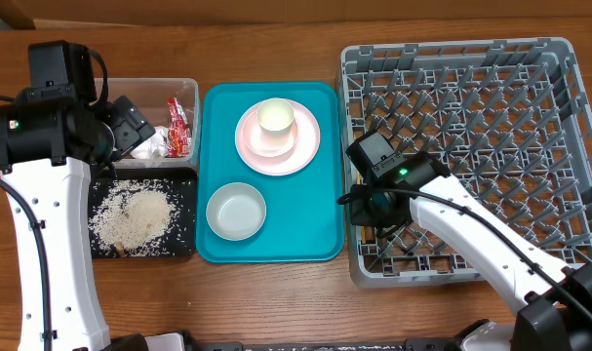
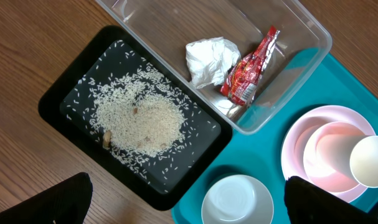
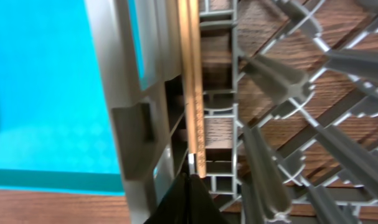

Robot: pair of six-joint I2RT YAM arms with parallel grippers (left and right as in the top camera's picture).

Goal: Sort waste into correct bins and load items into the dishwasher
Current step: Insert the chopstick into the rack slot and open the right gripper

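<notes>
The red wrapper (image 2: 251,68) and white tissue (image 2: 207,59) lie in the clear tub (image 2: 313,31). Rice (image 2: 139,118) is heaped in the black tray (image 2: 58,99). On the teal tray (image 1: 315,234) a white bowl (image 1: 236,211) stands alone, and a plate (image 1: 305,156) carries a pink bowl (image 2: 329,155) with a cup (image 1: 275,117) in it. My left gripper (image 2: 195,205) hangs open above the bins. My right gripper (image 3: 190,177) is shut inside the grey dishwasher rack (image 1: 569,58), its tips just below the near ends of two chopsticks (image 3: 193,93) that lie along the rack's left wall.
The rack's upright pegs (image 3: 282,74) stand close to the right of my right gripper. The rack wall (image 3: 132,112) separates it from the teal tray. Bare wooden table (image 1: 276,302) runs along the front.
</notes>
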